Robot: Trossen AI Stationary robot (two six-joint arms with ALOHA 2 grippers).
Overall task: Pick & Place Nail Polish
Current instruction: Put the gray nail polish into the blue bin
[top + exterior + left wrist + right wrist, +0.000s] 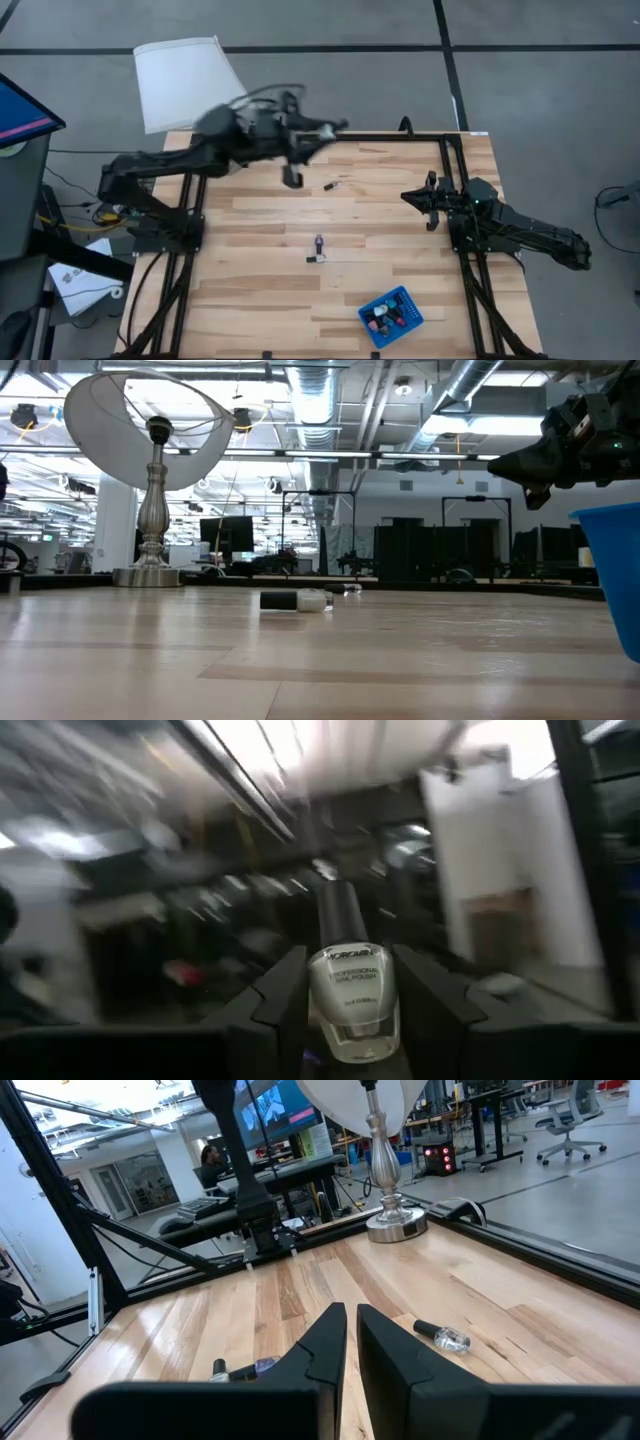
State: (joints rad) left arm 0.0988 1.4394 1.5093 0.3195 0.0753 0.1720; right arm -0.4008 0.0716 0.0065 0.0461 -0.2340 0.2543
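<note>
My left gripper (345, 1010), raised over the desk's (260, 290) far part, pinches a white nail polish bottle (348, 990) by its body, dark cap outward. Three bottles (317, 247) (332, 185) lie mid-desk; more sit in the blue tray (400, 297). My right gripper (351, 1342) waits at right, fingers nearly pressed together

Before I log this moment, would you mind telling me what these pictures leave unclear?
- Blue tray, high view: the bottles inside are too small to count or tell apart. In the low view the picture's edge cuts it off.
- Left gripper, left wrist view: it holds a pale nail polish bottle, but everything behind it is motion-blurred.
- Lying bottle, low view: its colour is unreadable.
- Right gripper, right wrist view: shut, holding nothing.
</note>
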